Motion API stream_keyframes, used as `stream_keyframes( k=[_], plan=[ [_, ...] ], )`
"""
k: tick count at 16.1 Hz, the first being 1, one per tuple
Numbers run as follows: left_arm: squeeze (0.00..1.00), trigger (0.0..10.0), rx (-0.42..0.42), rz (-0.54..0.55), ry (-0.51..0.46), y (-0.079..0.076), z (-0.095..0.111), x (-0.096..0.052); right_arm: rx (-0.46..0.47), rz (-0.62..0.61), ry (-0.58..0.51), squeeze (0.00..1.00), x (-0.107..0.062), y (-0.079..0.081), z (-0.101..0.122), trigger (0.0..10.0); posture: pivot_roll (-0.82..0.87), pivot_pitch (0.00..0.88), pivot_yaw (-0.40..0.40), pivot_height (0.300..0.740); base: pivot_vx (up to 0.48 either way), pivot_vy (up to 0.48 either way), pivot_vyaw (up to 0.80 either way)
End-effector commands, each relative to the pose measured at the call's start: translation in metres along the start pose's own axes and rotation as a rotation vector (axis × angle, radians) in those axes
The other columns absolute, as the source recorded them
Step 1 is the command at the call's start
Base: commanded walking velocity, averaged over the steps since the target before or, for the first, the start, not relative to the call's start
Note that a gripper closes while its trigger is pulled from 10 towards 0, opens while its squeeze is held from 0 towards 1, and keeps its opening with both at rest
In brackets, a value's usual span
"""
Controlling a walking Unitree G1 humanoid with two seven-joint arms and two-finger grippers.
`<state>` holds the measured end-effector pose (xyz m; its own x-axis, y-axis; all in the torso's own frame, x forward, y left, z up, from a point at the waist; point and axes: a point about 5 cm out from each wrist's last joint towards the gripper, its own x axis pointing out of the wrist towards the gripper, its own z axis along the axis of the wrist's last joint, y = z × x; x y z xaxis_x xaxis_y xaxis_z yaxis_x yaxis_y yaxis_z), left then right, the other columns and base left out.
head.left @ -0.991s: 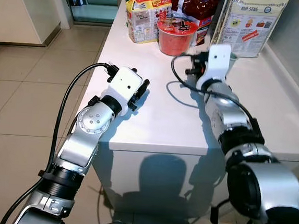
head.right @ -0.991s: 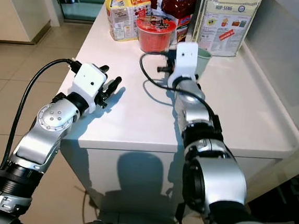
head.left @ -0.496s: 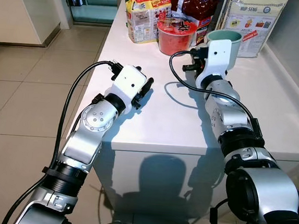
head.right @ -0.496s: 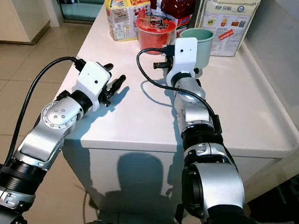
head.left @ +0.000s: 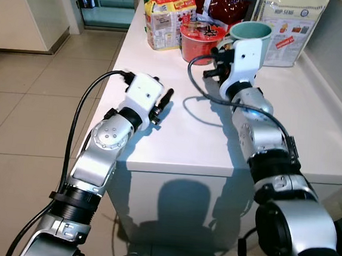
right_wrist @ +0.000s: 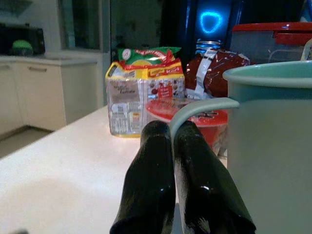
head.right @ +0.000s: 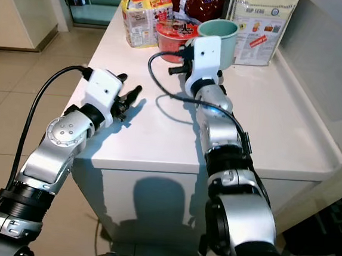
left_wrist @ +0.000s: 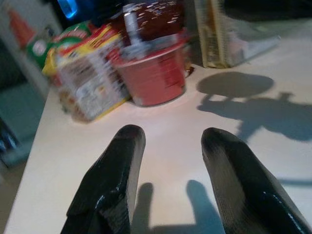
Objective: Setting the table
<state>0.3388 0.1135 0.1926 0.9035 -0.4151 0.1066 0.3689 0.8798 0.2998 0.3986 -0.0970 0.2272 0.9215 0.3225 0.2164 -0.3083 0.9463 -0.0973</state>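
My right gripper [right_wrist: 183,146] pinches the handle of the pale-green ceramic mug [head.left: 251,34], lifted at twelve o'clock; that thin hold may let it swing. My left gripper [left_wrist: 168,161] hovers open, empty.

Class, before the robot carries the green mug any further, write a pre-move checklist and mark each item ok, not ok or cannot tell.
1. Right gripper shut on the mug handle: ok.
2. Green mug lifted off the white table: ok, judging by its shadow in the left wrist view.
3. Mug upright: ok.
4. Mug contents: cannot tell.
5. Clearance from the red noodle cup: not ok, it sits close beside the mug.
6. Left gripper open, holding nothing, low over the table's near left part: ok.
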Motion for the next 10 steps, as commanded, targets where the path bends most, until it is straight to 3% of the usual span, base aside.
stream_keyframes(
  k=[1,3,5,10],
  plan=[
    [0.00,10.0,-0.079,0.046,0.036,0.009,-0.009,-0.006,-0.029,-0.003,0.006,0.00,-0.003,0.000,-0.004,0.0,0.13,0.040,0.019,0.740,0.000,0.000,0.00],
    [0.00,10.0,-0.188,0.128,0.073,0.021,-0.021,-0.017,-0.013,-0.019,0.068,0.00,-0.008,0.001,-0.021,0.0,0.14,0.037,0.015,0.740,0.000,0.000,0.00],
    [0.00,10.0,-0.227,0.166,0.105,0.022,-0.030,-0.023,-0.003,-0.022,0.094,0.00,-0.010,0.004,-0.027,0.0,0.16,0.035,-0.001,0.740,0.000,0.000,0.00],
    [0.00,10.0,-0.278,0.246,0.043,0.023,-0.026,-0.024,-0.035,-0.070,0.095,0.00,-0.014,-0.001,-0.034,0.0,0.14,0.046,0.003,0.740,0.000,0.000,0.00]
  ],
)
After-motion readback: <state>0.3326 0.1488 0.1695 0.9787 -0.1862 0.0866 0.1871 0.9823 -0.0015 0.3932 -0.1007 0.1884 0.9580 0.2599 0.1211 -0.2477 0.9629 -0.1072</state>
